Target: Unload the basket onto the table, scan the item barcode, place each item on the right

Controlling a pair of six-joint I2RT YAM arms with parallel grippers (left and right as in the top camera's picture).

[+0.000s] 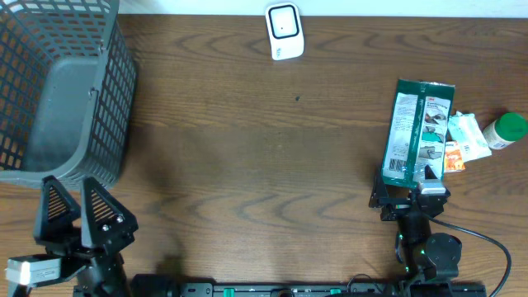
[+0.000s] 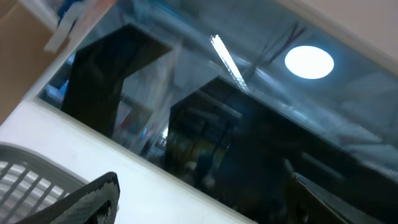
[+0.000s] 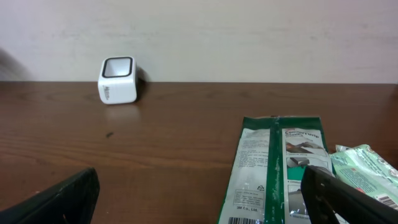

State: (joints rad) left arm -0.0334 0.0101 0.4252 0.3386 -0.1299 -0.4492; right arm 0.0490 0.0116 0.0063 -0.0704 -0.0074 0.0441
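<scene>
Green and printed, the packet (image 1: pixel 419 132) lies flat on the dark wood counter (image 1: pixel 247 148) over on my right side, its long edge running away from me. Its near end carries a barcode (image 3: pixel 247 220), face up.

My right gripper (image 1: pixel 410 193) sits low at that near end with its jaws spread as wide as they go. From the right wrist camera the packet's end lies between my two fingers, much nearer the right finger (image 3: pixel 348 199) than the left one. That finger overlaps the packet's edge in the view, and I cannot tell whether it actually touches. Nothing is clamped.

A smaller packet (image 1: pixel 466 140) lies just beside the green one on its outer side. A green-capped bottle (image 1: pixel 505 130) lies beyond that.

The white scanner (image 1: pixel 285 31) stands at the far edge of the counter, well apart from the packet, with its dark window showing.

My left gripper (image 1: pixel 78 210) is raised near the front corner of the grey mesh basket (image 1: pixel 58 99), jaws wide apart and holding nothing. Its wrist camera points upward past the basket's rim at a dark window.
</scene>
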